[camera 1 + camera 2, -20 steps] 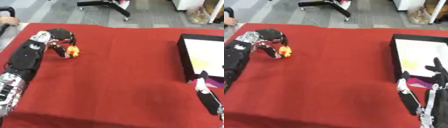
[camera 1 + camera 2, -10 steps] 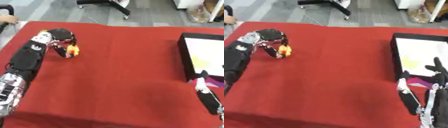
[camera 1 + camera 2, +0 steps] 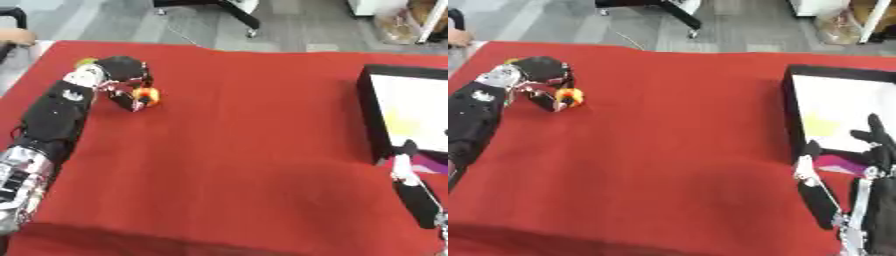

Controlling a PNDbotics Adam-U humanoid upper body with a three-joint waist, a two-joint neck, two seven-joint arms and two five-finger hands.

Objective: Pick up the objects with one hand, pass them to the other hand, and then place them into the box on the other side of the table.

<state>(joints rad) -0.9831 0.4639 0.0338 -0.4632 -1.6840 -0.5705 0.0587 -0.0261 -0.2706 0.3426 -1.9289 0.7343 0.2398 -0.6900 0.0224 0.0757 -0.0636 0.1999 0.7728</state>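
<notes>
My left hand (image 3: 122, 80) reaches to the far left of the red table (image 3: 236, 150), fingers curled down around a small orange and yellow object (image 3: 147, 95) that rests on the cloth. A bit of green shows behind the hand's wrist (image 3: 85, 62). The black box (image 3: 842, 107) with a white floor stands at the right edge; a yellow patch (image 3: 822, 125) lies inside it and a magenta piece (image 3: 837, 162) shows outside, below its near edge. My right hand (image 3: 868, 200) waits at the lower right corner, fingers straight and pointing up, holding nothing.
The red cloth ends at the near edge, where it folds down. Beyond the far edge is grey floor with a black chair base (image 3: 236, 10). A person's hand (image 3: 16, 36) shows at the upper left, off the table.
My left hand has closed a little tighter on the orange and yellow object, which stays in the same spot. The right hand has not moved.
</notes>
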